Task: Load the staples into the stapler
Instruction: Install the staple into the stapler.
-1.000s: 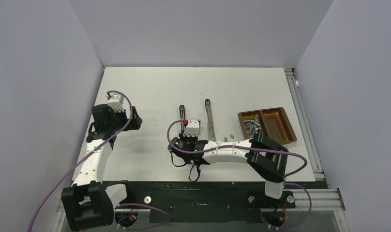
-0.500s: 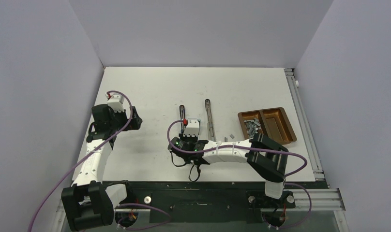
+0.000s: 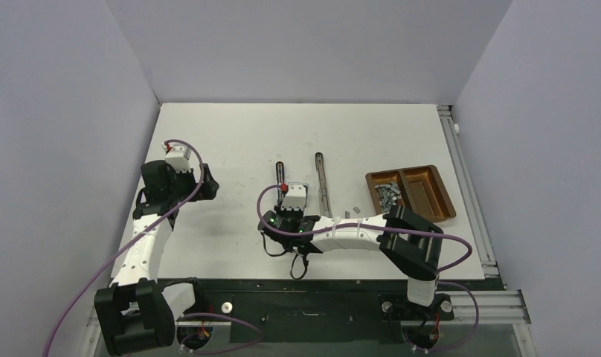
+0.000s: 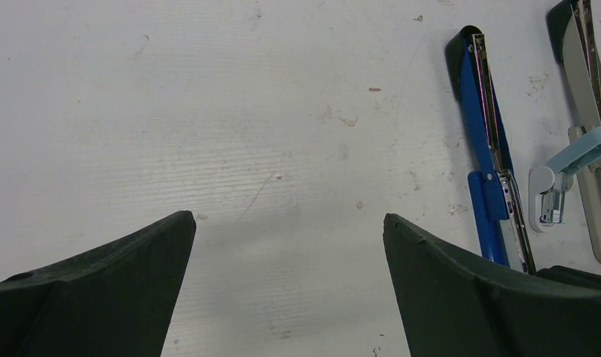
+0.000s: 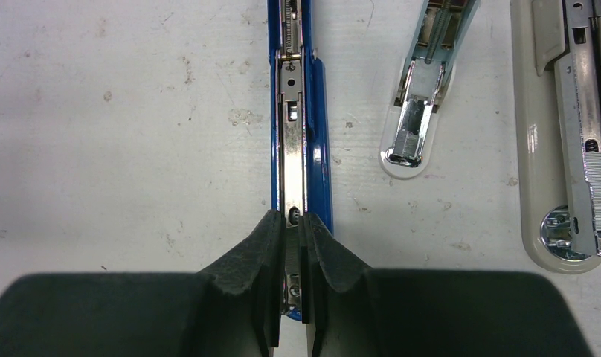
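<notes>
Closest to us, our right gripper (image 5: pixel 291 219) is pinching its fingers almost fully together, tips sitting directly over the near end of the blue stapler (image 5: pixel 294 149). We are holding it in line with the opened stapler's bright metal channel, which we judge is the way to feed or press a strip straight into that channel. A dark sliver is showing between the pads, and we cannot tell whether a strip is caught there.

Just beyond, the blue stapler is lying flat and open, running away from the fingers. To its right a pale blue-green stapler (image 5: pixel 420 111) and a larger beige stapler (image 5: pixel 550 149) are lying open too. The beige one is carrying a ridged grey block on its rail that looks like a seated strip.

Farther right, the staples (image 3: pixel 387 195) are sitting heaped in the left compartment of the brown tray (image 3: pixel 446 197), well apart from the closed fingers. A small grey piece (image 3: pixel 347 213) is lying on the table (image 4: pixel 208 111) between tray and gripper; it may be a stray strip.

Off to the left, our left gripper (image 4: pixel 288 218) is hovering with its fingers spread wide and gripping nothing, apparently parked out of the way.
</notes>
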Robot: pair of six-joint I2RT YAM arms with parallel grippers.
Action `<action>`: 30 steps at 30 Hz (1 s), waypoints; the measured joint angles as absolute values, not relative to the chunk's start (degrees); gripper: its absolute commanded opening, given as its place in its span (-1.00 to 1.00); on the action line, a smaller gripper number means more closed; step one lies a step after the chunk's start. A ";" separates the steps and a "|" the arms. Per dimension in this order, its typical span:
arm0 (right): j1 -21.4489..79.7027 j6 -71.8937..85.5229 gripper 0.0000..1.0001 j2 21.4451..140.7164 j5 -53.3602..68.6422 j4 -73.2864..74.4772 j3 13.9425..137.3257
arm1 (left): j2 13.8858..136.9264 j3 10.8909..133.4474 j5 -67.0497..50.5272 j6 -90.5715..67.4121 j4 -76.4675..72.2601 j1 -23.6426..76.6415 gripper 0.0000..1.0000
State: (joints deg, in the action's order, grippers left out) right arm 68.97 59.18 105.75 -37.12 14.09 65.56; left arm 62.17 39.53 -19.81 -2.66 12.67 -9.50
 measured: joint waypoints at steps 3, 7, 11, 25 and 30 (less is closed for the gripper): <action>68.99 59.18 -0.83 105.75 -37.56 14.13 65.56 | 62.17 39.53 -19.84 -2.66 12.67 -9.50 0.93; 69.21 59.11 -0.83 105.67 -38.79 14.11 65.56 | 62.17 39.53 -19.88 -2.66 12.69 -9.50 0.93; 69.73 58.94 -0.83 105.54 -39.24 13.65 65.56 | 62.17 39.53 -19.99 -2.68 12.69 -9.50 0.93; 69.56 58.30 -0.83 105.54 -38.13 12.82 65.39 | 62.17 39.53 -19.99 -2.66 12.69 -9.50 0.92; 68.97 58.54 -0.83 105.54 -37.01 12.21 64.47 | 62.17 39.53 -19.99 -2.66 12.69 -9.50 0.93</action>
State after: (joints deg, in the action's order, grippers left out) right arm 68.97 58.54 105.54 -37.01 12.21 64.47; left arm 62.17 39.53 -19.99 -2.66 12.69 -9.50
